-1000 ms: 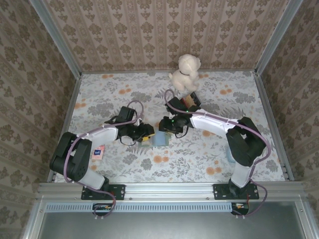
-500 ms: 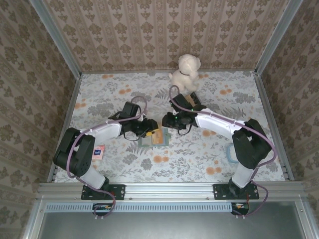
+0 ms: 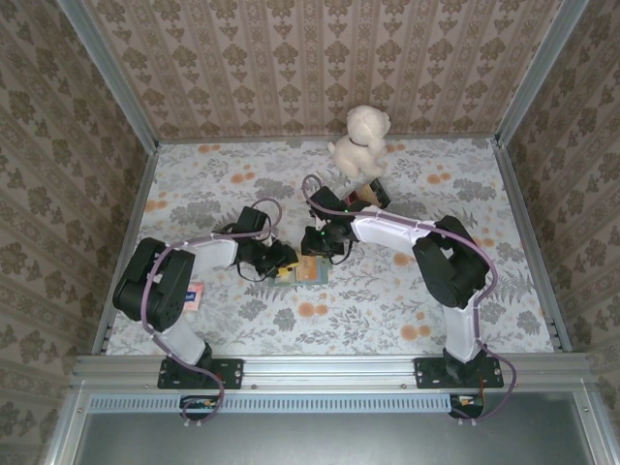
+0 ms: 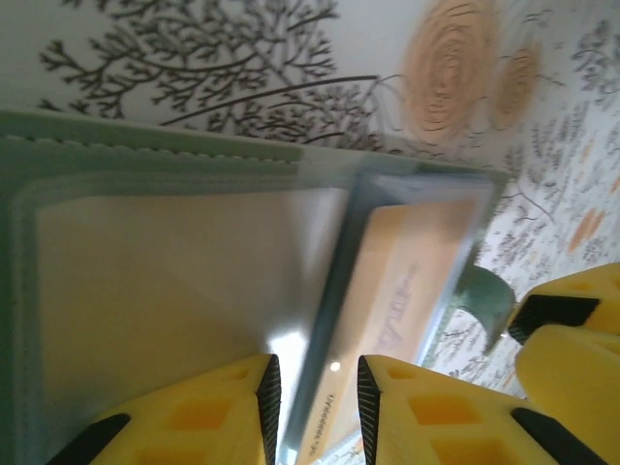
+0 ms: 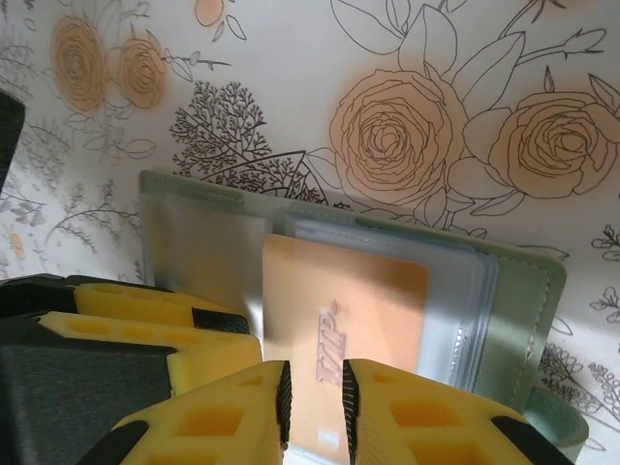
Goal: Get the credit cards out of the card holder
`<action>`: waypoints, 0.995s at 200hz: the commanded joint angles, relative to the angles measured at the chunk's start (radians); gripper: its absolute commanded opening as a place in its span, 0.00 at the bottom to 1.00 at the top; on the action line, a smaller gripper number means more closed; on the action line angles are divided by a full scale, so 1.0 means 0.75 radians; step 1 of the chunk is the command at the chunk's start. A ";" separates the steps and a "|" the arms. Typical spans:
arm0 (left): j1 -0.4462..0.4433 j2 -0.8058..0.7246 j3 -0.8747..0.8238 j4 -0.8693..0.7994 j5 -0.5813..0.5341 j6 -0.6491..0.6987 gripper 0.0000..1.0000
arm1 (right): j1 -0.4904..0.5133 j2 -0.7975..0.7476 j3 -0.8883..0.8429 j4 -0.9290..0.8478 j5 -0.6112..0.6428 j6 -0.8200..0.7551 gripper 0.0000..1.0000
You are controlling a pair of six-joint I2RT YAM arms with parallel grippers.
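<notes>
The card holder [image 3: 310, 273] lies open between your two arms; its orange card [image 5: 346, 325] points its long axis straight into the right gripper [image 5: 315, 392], so this arm is the nearer one and the pull should go back along that axis; the jaws there stand narrow with the card's end at the gap, but a firm pinch I cannot tell; the left gripper [image 4: 315, 397], equally narrow, straddles a sleeve edge [image 4: 334, 262] on the other leaf, grip also unclear.
</notes>
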 commanded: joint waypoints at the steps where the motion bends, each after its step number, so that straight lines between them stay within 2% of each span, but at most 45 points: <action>1: 0.001 0.028 0.022 0.018 0.009 -0.014 0.31 | 0.003 0.054 0.048 -0.085 0.030 -0.044 0.26; 27: 0.001 0.047 0.026 0.038 0.040 -0.013 0.30 | 0.003 0.094 0.050 -0.130 0.048 -0.050 0.26; 82: 0.001 0.055 0.020 0.085 0.065 -0.013 0.23 | 0.003 0.163 0.037 -0.104 -0.018 -0.036 0.26; 88: 0.002 0.056 0.021 0.087 0.105 -0.013 0.22 | 0.003 0.163 0.035 -0.104 -0.020 -0.038 0.26; 199: 0.001 0.051 0.013 0.099 0.110 -0.005 0.08 | 0.001 0.161 0.010 -0.100 -0.012 -0.032 0.26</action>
